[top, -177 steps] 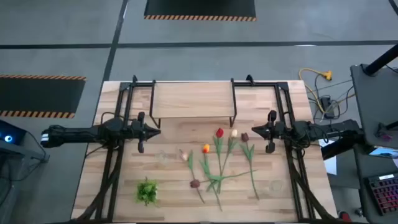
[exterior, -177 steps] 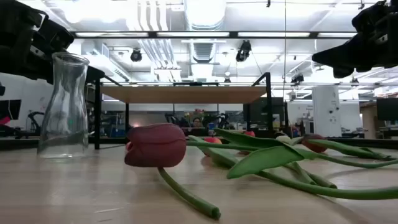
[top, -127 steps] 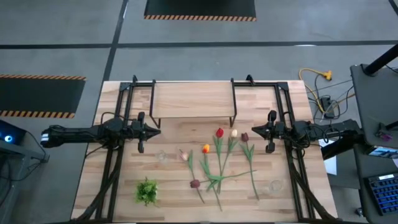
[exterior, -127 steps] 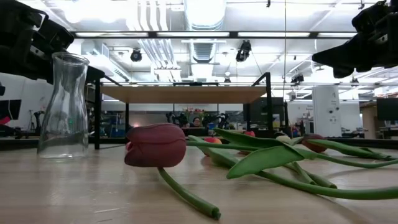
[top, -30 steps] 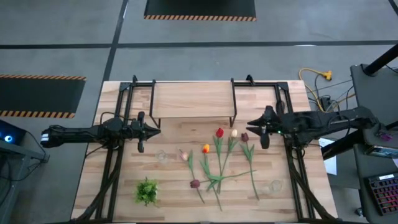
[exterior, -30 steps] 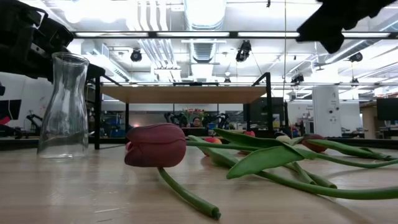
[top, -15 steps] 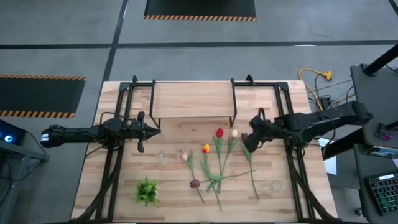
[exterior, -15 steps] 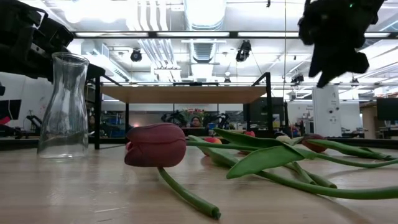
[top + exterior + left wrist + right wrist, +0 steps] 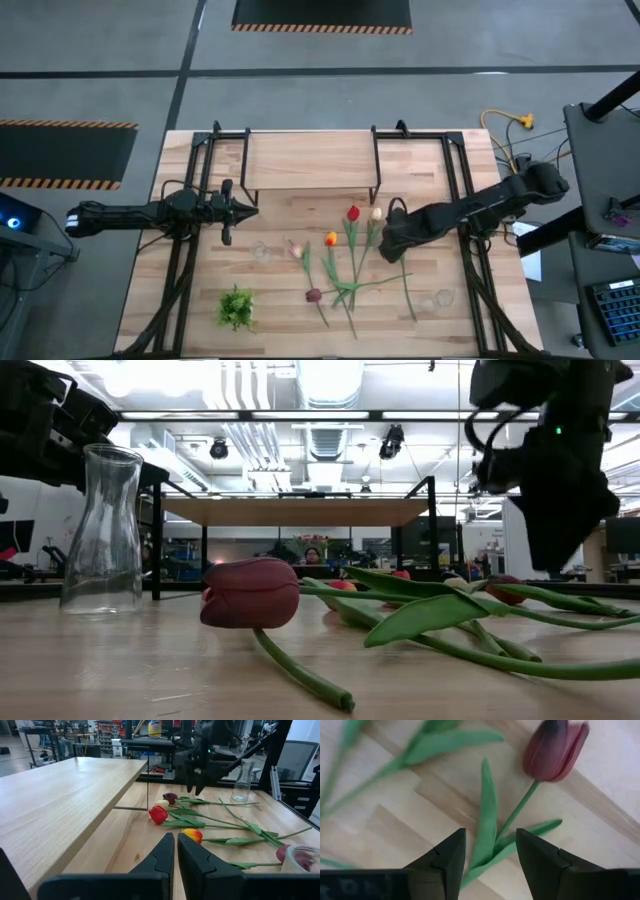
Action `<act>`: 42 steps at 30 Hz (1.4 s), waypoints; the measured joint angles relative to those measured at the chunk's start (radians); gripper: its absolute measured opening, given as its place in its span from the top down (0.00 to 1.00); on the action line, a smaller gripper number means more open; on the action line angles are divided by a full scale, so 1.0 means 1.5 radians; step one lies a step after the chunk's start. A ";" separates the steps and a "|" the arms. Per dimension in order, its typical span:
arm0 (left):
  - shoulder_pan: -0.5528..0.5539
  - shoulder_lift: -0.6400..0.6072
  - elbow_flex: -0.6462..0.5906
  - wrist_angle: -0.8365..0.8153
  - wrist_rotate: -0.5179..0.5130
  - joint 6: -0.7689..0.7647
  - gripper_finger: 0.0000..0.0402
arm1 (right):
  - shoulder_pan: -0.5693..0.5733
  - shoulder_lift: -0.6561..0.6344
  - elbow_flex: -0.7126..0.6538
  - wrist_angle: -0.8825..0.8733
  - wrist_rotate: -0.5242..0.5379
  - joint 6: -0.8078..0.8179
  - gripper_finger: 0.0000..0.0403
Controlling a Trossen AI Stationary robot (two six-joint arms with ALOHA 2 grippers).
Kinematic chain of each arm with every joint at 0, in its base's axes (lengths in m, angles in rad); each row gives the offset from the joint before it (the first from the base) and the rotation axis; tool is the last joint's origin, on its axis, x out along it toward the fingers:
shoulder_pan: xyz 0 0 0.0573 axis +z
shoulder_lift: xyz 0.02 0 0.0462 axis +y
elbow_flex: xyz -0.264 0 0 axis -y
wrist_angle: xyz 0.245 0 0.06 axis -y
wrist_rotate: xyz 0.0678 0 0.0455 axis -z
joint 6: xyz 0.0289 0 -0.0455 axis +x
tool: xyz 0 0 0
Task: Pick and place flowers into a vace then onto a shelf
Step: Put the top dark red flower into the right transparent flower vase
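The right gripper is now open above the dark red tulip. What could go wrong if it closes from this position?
1. The right gripper straddles a leaf beside the stem of the dark red tulip; it might pinch only the leaf, so the flower could slip.
2. Stems of the other flowers cross nearby, so lifting might drag one along.

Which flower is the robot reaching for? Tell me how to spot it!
Find the shelf, then the flowers lying before it. The right gripper, open, hovers over the dark maroon tulip, the rightmost one, darker than its red and cream neighbours.
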 joint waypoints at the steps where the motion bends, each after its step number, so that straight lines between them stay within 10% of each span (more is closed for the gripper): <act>1: 0.000 0.000 0.000 0.000 0.000 0.000 0.99 | 0.002 0.011 0.000 0.000 0.000 0.002 0.59; 16: 0.000 0.000 0.000 -0.004 0.000 0.000 0.99 | 0.005 0.114 0.003 0.008 0.000 0.031 0.61; 32: 0.000 0.000 0.000 -0.007 0.000 0.000 0.99 | 0.005 0.104 0.000 0.019 -0.012 0.023 0.96; 42: 0.000 0.000 0.000 -0.007 0.000 0.000 0.99 | 0.004 0.082 -0.003 0.005 -0.012 0.004 0.97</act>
